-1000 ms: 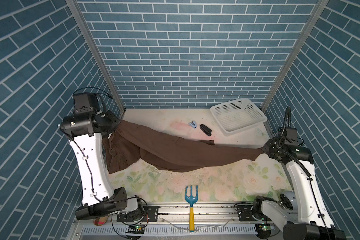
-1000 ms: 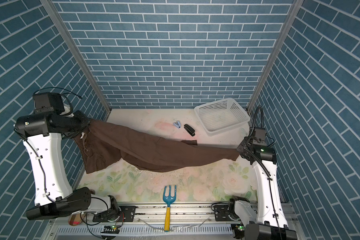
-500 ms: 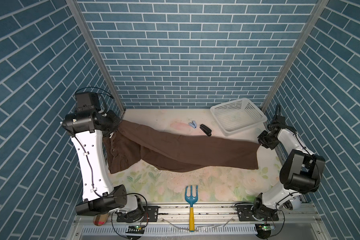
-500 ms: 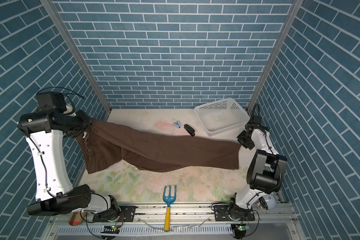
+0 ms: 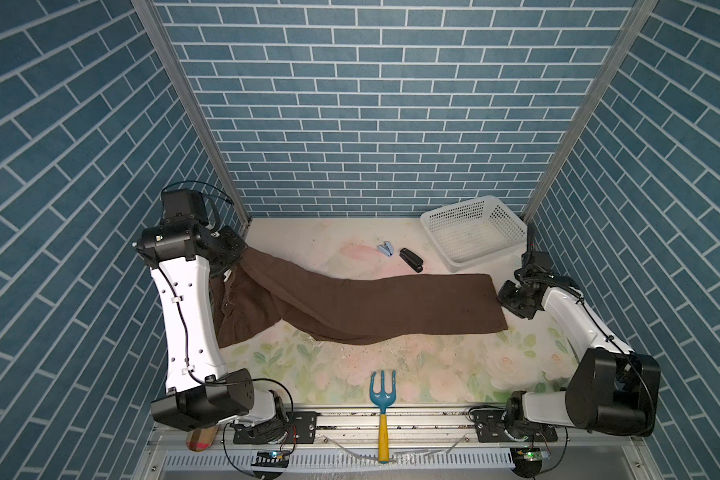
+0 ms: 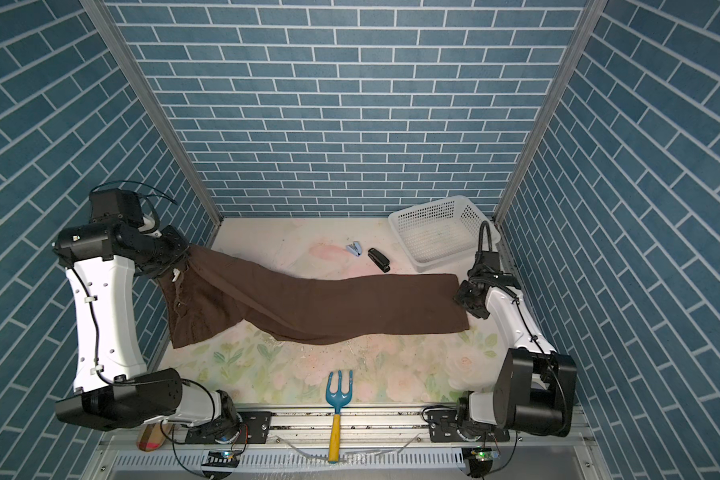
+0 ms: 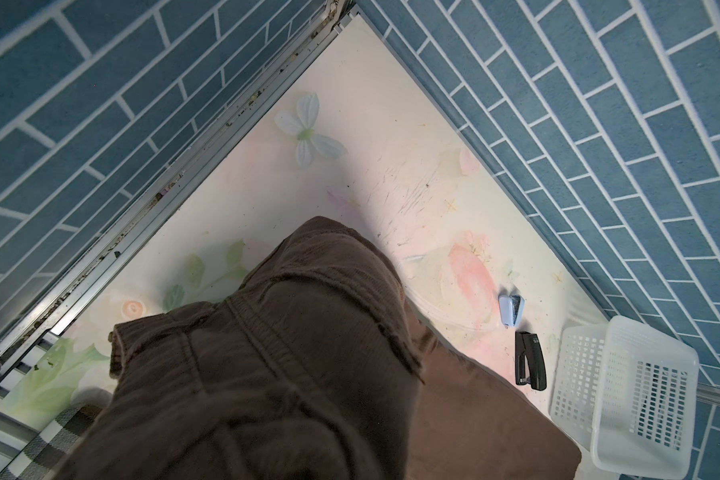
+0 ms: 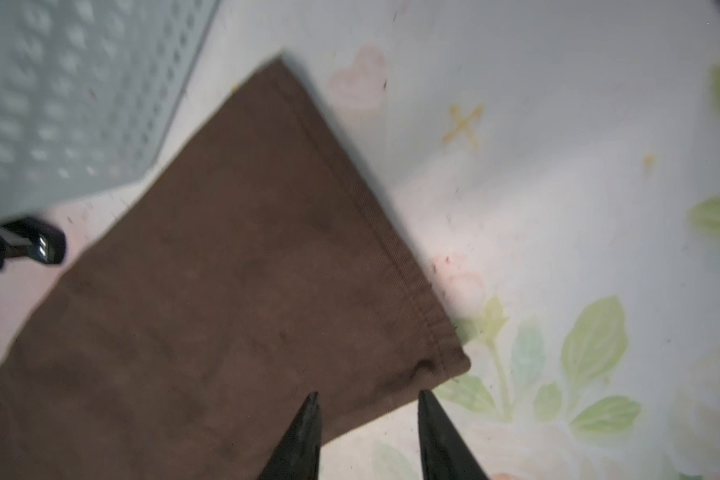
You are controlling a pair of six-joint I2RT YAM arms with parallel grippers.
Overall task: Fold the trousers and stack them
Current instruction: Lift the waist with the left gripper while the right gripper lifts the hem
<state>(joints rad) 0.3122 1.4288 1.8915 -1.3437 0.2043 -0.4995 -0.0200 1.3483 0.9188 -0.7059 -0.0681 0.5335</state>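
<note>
The dark brown trousers stretch across the table from upper left to right in both top views. My left gripper is shut on their waistband and holds that end raised; the bunched waist hides its fingers in the left wrist view. One long leg lies flat, its hem at the right. My right gripper stands open just above the hem's near corner, holding nothing; it also shows in both top views, right gripper.
A white basket sits at the back right, close to the hem. A black stapler and a small light-blue stapler lie behind the leg. A blue hand fork lies at the front edge. A plaid pouch lies under the left arm's base.
My right gripper opened and let go of the hem, which now lies flat on the table. The right arm swung back, then returned beside the hem. The left gripper keeps its hold.
</note>
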